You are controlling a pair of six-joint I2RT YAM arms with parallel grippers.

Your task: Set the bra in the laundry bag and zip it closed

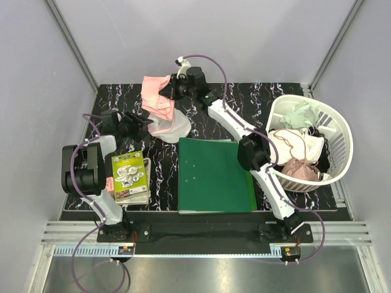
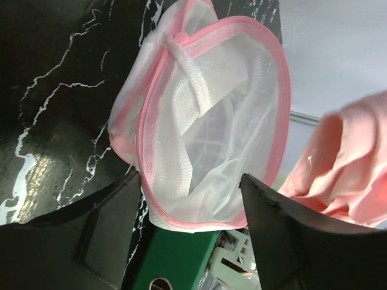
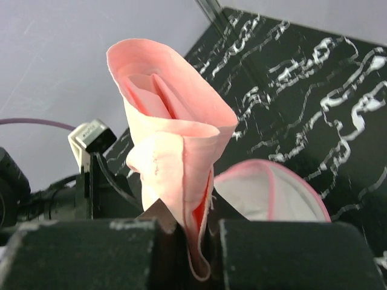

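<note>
On the black marbled table (image 1: 269, 97), the most room is taken by a green folder (image 1: 214, 177), laid flat at the middle of the near half. A white slatted basket (image 1: 342, 122) heaped with clothes is set at the right edge. A book with a yellow-green cover (image 1: 129, 176) is laid near the left arm's base, just left of the folder.

The laundry bag (image 1: 171, 127), white mesh with a pink rim, is found on the table just beyond the folder's far left corner. In the left wrist view its pink-edged halves appear parted. The bra (image 1: 156, 94), pale pink and folded, is kept outside the bag, just beyond it, and is pinched between the closed fingers of the right gripper (image 3: 196, 241).

The left gripper (image 2: 190, 181) is set at the bag's left side, its jaws spread fairly wide with the bag's rim between them. The rim is not yet squeezed.
</note>
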